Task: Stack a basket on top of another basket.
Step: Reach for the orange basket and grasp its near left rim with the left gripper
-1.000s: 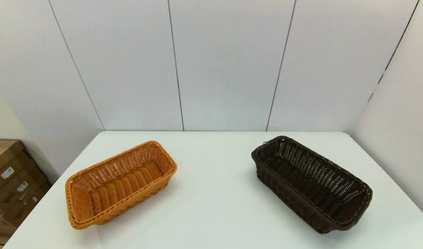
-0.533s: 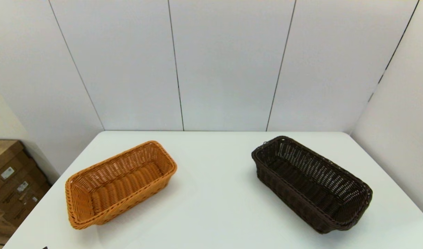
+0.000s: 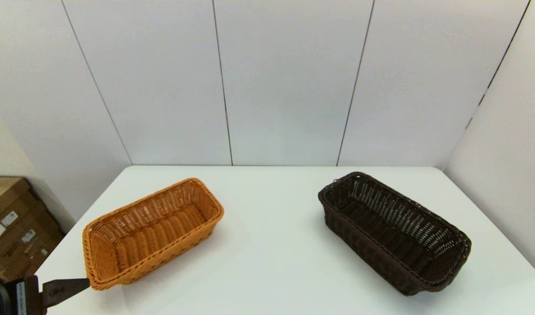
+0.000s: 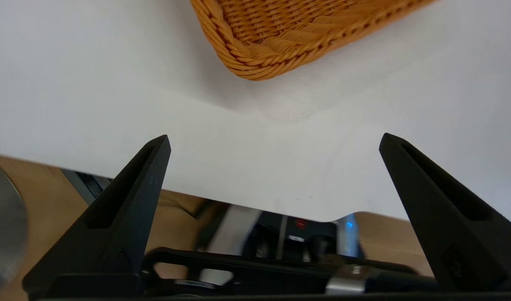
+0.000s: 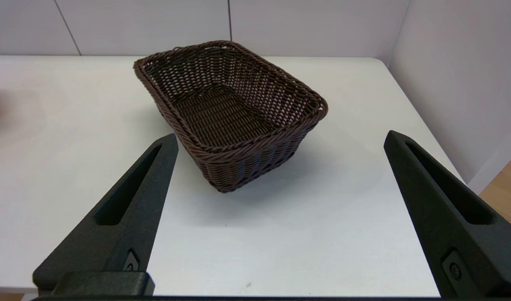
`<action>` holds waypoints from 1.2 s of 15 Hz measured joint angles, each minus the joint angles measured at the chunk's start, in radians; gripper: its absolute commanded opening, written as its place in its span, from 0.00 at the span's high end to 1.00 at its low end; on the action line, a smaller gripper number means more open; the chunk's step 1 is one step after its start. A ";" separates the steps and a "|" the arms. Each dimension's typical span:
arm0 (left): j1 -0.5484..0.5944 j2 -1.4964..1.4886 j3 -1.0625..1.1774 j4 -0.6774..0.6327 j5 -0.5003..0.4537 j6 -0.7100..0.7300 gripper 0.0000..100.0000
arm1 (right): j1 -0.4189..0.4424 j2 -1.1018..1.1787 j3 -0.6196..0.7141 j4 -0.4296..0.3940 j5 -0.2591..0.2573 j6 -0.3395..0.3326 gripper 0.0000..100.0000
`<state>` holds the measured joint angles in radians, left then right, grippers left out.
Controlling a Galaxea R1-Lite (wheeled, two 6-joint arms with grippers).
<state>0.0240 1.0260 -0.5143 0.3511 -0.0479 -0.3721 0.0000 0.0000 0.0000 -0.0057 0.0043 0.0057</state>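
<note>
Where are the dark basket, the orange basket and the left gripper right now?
dark brown basket [image 3: 394, 232]: head view, inner floor.
orange-tan basket [image 3: 151, 234]: head view, inner floor.
left gripper [image 4: 274, 140]: left wrist view, midway between its open fingertips.

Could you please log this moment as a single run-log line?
phase: approach | left gripper: open, near orange-tan basket | right gripper: open, facing dark brown basket | baskets: apart, unstacked
</note>
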 measured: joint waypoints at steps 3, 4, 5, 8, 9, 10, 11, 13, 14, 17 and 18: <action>0.005 0.139 -0.059 0.009 0.000 -0.157 0.00 | 0.000 0.000 0.000 0.000 0.000 0.000 0.00; 0.008 0.178 -0.077 0.008 0.002 -0.187 0.00 | 0.000 0.000 0.000 0.000 0.000 0.000 0.00; 0.017 0.216 -0.097 0.007 0.002 -0.207 0.00 | 0.000 0.000 0.000 0.000 0.000 0.000 0.00; 0.079 0.330 -0.166 0.006 0.006 -0.204 0.00 | 0.000 0.000 0.000 0.000 0.000 0.000 0.00; 0.112 0.363 -0.190 0.005 0.008 -0.183 0.00 | 0.000 0.000 0.000 0.000 0.000 0.000 0.00; 0.150 0.397 -0.213 0.005 0.009 -0.147 0.00 | 0.000 0.000 0.000 0.000 0.000 0.000 0.00; 0.178 0.426 -0.229 0.005 0.009 -0.116 0.00 | 0.000 0.000 0.000 0.000 0.000 0.000 0.00; 0.217 0.479 -0.252 0.004 0.010 -0.088 0.00 | 0.000 0.000 0.000 0.000 0.000 0.000 0.00; 0.231 0.503 -0.258 0.003 0.010 -0.083 0.00 | 0.000 0.000 0.000 0.000 0.000 0.000 0.00; 0.249 0.581 -0.267 -0.011 0.007 -0.085 0.00 | 0.000 0.000 0.000 0.000 0.000 0.000 0.00; 0.250 0.606 -0.270 -0.032 0.004 -0.087 0.00 | 0.000 0.000 0.000 0.000 0.000 0.000 0.00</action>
<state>0.2740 1.6321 -0.7845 0.3194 -0.0436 -0.4587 0.0000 0.0000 0.0000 -0.0057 0.0043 0.0057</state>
